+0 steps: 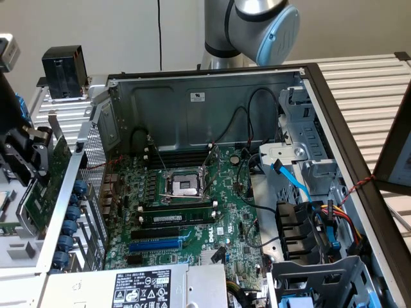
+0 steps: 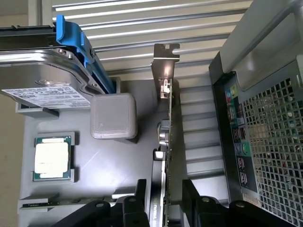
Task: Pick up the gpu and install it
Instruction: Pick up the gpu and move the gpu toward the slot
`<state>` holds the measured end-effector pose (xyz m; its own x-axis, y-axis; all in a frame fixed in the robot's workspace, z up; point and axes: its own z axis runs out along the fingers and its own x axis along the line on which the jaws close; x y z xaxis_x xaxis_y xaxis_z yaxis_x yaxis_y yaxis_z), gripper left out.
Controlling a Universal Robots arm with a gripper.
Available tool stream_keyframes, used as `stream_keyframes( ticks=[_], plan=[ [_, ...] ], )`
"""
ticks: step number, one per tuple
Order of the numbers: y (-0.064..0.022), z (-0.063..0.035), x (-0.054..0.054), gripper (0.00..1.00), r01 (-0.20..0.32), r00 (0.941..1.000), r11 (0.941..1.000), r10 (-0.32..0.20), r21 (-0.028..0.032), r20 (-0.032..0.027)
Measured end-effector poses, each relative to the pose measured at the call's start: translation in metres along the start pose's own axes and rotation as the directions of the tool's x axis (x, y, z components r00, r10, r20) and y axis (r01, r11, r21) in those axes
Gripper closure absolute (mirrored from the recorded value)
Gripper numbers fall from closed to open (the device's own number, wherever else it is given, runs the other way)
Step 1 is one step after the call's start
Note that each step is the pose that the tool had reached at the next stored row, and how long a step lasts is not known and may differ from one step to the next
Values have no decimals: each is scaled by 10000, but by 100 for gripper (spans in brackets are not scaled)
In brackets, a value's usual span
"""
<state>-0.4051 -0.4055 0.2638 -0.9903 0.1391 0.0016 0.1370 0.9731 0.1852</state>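
Observation:
The gpu (image 2: 166, 118) stands on edge in the grey parts tray (image 2: 118, 179), its metal bracket away from the wrist camera. My gripper (image 2: 163, 196) straddles the card's near end. One black finger sits on each side, and a small gap shows on both sides, so the gripper is open. In the exterior view the gpu (image 1: 52, 176) is a green board upright outside the case on the exterior view's left, with the black gripper (image 1: 32, 157) against it.
The tray also holds a hard drive (image 2: 47, 80) in a blue bracket, a CPU (image 2: 52, 158) and a grey block (image 2: 113, 116). The open computer case (image 1: 308, 70) shows the motherboard (image 1: 237, 192) with a blue slot (image 1: 154, 245). A black boxy block (image 1: 63, 70) stands behind.

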Motion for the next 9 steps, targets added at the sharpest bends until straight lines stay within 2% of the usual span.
stream_keyframes(
  ticks=[2, 3, 5, 6, 9],
  plan=[
    [0, 1, -2, 57, -42, 9999, 9999, 43, 120, -91],
    [-1, 2, -4, 57, -61, 9999, 9998, 63, 182, -102],
    [0, 8, -17, 57, -112, 9999, 9994, 115, 339, -70],
    [2, 12, -28, 57, -156, 9999, 9988, 158, 468, -43],
    [9, 38, -49, 57, -248, 9997, 9985, 250, 487, -22]
  ],
)
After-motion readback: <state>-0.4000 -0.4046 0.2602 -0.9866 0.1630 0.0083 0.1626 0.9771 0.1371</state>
